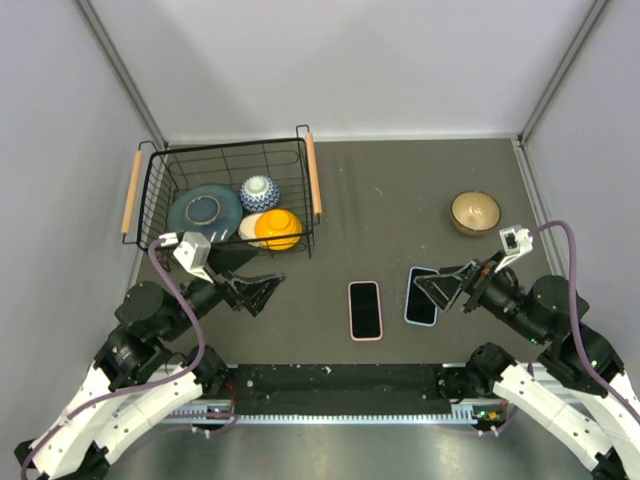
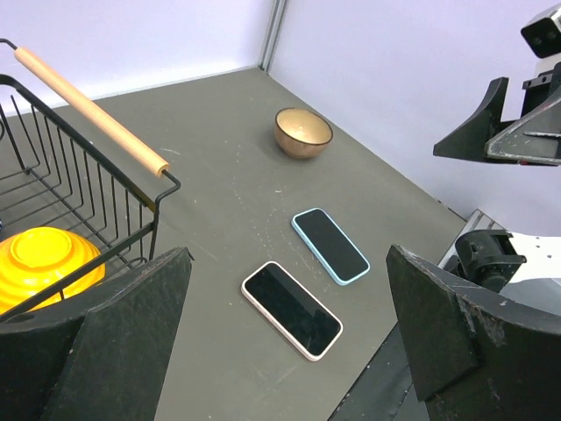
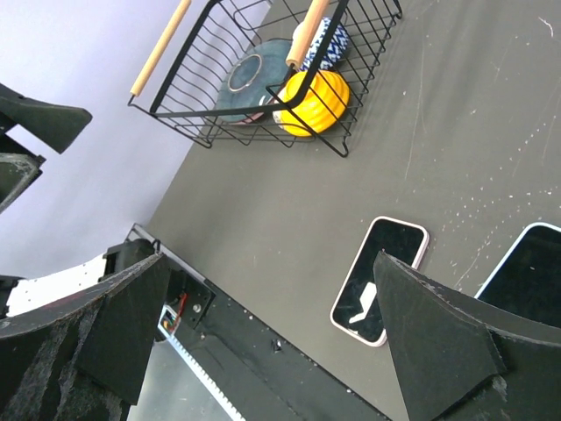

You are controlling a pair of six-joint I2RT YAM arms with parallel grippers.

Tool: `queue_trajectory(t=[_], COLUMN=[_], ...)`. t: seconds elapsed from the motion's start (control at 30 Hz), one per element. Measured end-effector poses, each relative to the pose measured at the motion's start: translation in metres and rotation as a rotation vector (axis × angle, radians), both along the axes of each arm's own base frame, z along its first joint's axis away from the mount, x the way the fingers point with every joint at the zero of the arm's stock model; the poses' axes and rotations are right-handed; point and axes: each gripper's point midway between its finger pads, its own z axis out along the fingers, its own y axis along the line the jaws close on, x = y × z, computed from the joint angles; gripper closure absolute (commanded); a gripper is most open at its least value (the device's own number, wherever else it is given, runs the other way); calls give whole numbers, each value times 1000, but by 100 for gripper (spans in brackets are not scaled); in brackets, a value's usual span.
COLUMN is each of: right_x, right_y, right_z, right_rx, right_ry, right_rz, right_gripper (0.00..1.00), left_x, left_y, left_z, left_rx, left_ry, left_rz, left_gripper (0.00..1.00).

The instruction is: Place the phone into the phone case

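The phone [image 1: 365, 310] lies face up in the middle of the table, its black screen showing. A pink rim runs all around it: the phone case [image 2: 313, 356] encloses it, and their backs are hidden. My left gripper [image 1: 252, 291] hovers open to the left of the phone, by the basket's front corner, holding nothing. Over to the right of the phone, my right gripper [image 1: 441, 288] is open and empty above a light blue-rimmed slab. The left wrist view shows the phone [image 2: 291, 309] between its wide-apart fingers; in the right wrist view the phone [image 3: 379, 281] sits partly behind one finger.
A black wire basket [image 1: 230, 147] with wooden handles stands at the back left, holding a teal plate [image 1: 205, 210], a blue-and-white bowl [image 1: 259, 191] and a yellow bowl [image 1: 279, 228]. A tan bowl [image 1: 476, 212] is at the back right. The blue-rimmed slab [image 1: 421, 306] lies right of the phone.
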Motion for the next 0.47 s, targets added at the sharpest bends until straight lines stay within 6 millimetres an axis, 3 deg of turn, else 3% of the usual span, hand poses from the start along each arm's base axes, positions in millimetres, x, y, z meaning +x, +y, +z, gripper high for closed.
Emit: queue_trajectory(t=[0.47], right_x=[-2], right_y=[-4], right_z=[-5], right_rx=[-15], right_ry=[11], right_rz=[-6], right_gripper=[1], left_x=[0], left_y=[1], left_z=[3], left_rx=[-4], left_ry=[-3], left_rz=[4], left_gripper=[1])
